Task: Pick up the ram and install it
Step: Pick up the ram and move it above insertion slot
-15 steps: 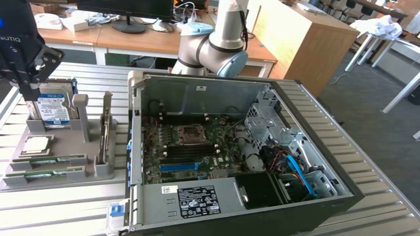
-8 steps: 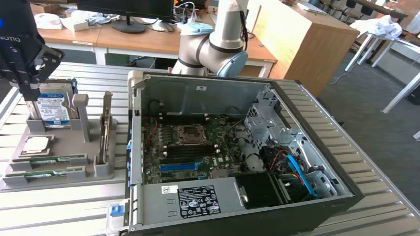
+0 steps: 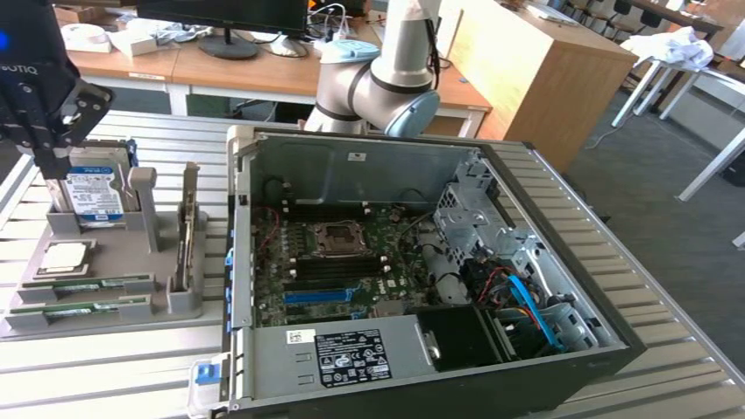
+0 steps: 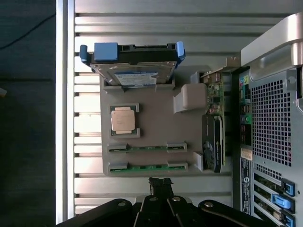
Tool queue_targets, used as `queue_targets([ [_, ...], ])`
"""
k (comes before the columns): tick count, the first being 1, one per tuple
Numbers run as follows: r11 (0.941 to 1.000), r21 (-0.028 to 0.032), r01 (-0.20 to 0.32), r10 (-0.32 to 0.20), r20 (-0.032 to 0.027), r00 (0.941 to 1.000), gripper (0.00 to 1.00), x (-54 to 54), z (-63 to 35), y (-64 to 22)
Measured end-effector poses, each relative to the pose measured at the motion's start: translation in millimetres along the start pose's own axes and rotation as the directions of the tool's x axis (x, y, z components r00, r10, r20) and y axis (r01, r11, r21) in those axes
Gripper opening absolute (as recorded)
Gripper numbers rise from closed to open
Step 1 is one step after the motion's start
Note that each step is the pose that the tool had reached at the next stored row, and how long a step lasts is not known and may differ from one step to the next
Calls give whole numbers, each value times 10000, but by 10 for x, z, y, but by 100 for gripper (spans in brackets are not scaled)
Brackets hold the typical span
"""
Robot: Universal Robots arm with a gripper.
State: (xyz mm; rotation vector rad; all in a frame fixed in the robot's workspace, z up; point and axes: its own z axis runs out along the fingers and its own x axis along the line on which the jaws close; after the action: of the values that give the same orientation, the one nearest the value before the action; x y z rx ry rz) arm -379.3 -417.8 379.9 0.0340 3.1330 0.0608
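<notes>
The ram was waiting as two green sticks, the outer ram stick point(image 4: 147, 166) and the inner ram stick point(image 4: 147, 148), standing on their long edges and parallel in cradles on the grey parts tray point(image 4: 156, 123). In the exterior view they sat at about eight o'clock, the outer ram stick point(image 3: 82, 307) along the tray's near edge with the inner ram stick point(image 3: 87, 284) just behind it.

Your gripper point(image 4: 160, 183) held nothing, and its fingers were pressed together. In the wrist view the tips hung just off the tray's edge, closest to the outer stick and apart from it. In the exterior view the gripper point(image 3: 52, 161) stood over the tray's ten o'clock end, in front of the hard drive point(image 3: 93, 194).

I judged this to be the approach, with the pick not yet begun. A grasp would have called for you to part the fingers first, then line them across the stick's thin edges.

Besides the sticks, the tray point(image 3: 117, 253) held a square processor point(image 3: 64, 255), the hard drive upright in its blue caddy, and an expansion card point(image 3: 187, 236) standing on edge.

At three o'clock from the tray, the open computer case point(image 3: 349, 166) held the motherboard point(image 3: 349, 271) with its processor socket point(image 3: 338, 234), a blue slot strip point(image 3: 317, 297) and a power supply point(image 3: 338, 349). Its memory slots were free.
</notes>
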Motion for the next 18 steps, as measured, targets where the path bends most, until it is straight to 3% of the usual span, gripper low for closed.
queue_targets([
  [8, 9944, -10, 1061, -1061, -41, 9943, 10, 0, 0, 0],
  [13, 9842, -18, 1769, -1769, -69, 9842, 10, 0, 0, 0],
  [18, 9691, -20, 2467, -2467, -96, 9690, 10, 0, 0, 0],
])
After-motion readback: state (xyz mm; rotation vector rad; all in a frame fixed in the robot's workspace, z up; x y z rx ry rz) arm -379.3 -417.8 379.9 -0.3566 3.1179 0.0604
